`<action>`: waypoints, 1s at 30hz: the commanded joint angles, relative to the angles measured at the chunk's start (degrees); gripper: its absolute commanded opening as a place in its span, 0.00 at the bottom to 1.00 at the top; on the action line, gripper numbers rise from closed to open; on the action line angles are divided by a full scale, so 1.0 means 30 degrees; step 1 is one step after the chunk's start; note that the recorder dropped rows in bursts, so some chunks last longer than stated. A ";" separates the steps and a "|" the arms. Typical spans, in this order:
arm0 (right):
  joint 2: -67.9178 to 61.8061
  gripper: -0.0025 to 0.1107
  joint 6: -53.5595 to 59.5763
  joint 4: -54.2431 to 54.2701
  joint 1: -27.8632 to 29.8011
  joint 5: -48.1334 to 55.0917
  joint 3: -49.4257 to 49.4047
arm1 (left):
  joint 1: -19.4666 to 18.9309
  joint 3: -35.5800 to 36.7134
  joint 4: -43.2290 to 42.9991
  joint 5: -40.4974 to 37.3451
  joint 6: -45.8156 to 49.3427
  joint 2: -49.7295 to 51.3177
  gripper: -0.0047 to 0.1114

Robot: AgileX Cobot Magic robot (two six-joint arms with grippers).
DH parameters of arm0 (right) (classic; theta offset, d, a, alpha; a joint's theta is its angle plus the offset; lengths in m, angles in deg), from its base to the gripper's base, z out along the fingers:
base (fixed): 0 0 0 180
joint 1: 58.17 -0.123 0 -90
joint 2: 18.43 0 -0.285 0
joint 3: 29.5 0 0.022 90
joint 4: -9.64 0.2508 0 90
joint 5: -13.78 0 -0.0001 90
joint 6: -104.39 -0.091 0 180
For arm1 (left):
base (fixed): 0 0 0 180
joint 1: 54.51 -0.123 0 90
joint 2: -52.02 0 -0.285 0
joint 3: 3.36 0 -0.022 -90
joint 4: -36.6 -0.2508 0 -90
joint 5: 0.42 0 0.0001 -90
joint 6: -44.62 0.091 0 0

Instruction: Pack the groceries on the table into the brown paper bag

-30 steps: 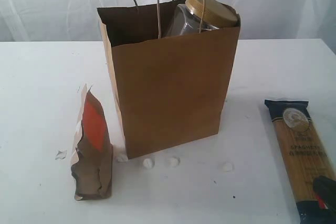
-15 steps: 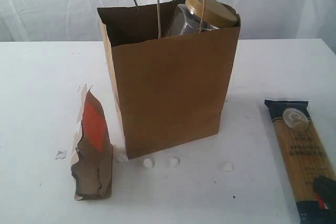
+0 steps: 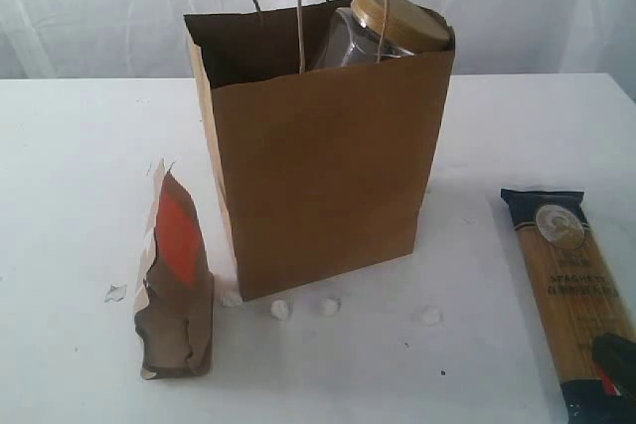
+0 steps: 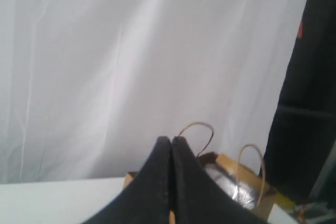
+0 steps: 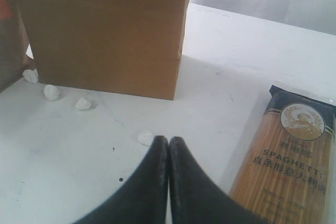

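Observation:
The brown paper bag stands upright mid-table, and a tan-lidded clear jar pokes out of its top. Left of the bag stands a brown pouch with an orange-red panel. A long spaghetti packet lies flat on the right. My right gripper is shut and empty, low over the table beside the spaghetti packet; in the exterior view only its dark tip shows, over the packet's near end. My left gripper is shut and empty, raised, facing the bag from a distance.
Several small white pebble-like bits lie on the white table along the bag's front edge, one just ahead of my right fingertips. A white curtain hangs behind. A dark upright frame stands beside the bag in the left wrist view.
The tip of my right gripper at the lower right has not moved. The bag, pouch and packet have not moved.

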 commanded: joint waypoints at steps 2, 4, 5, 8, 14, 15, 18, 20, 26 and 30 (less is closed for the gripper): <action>0.0172 0.02 0.0000 -0.0022 0.0148 -0.0098 -0.0094 | -0.0050 -0.0579 -0.0928 0.0645 0.1325 0.3467 0.04; 0.0172 0.02 0.0000 -0.0022 0.0148 -0.0098 -0.0094 | -0.0050 -0.0744 -0.0928 0.0728 0.1704 0.4523 0.04; 0.0172 0.02 0.0000 -0.0022 0.0148 -0.0098 -0.0094 | -0.0050 -0.0842 -0.0928 0.0728 0.1704 0.4875 0.04; 0.0172 0.02 0.0000 -0.0022 0.0148 -0.0098 -0.0094 | -0.0050 -0.1110 -0.0928 0.0538 0.1667 0.5791 0.04; 0.0172 0.02 0.0000 -0.0022 0.0148 -0.0098 -0.0094 | -0.0050 -0.1543 -0.0928 -0.0334 0.0882 0.6308 0.04; 0.0172 0.02 0.0000 -0.0022 0.0148 -0.0098 -0.0094 | -0.0050 -0.1543 -0.0928 -0.0344 0.0931 0.6308 0.04; 0.0172 0.02 0.0000 -0.0022 0.0148 -0.0098 -0.0094 | -0.0050 -0.1497 0.0679 0.0016 0.3116 0.6308 0.04; 0.0172 0.02 0.0000 -0.0022 0.0148 -0.0098 -0.0094 | -0.0050 -0.1186 0.6254 0.0873 0.8367 0.6308 0.04; 0.0172 0.02 0.0000 -0.0022 0.0148 -0.0098 -0.0094 | 0.1981 -0.0782 2.2001 -0.6199 2.5833 0.5899 0.08; 0.0172 0.02 0.0000 -0.0022 0.0148 -0.0098 -0.0094 | 0.3423 -0.2172 2.8566 -1.3766 3.4222 0.5853 0.15</action>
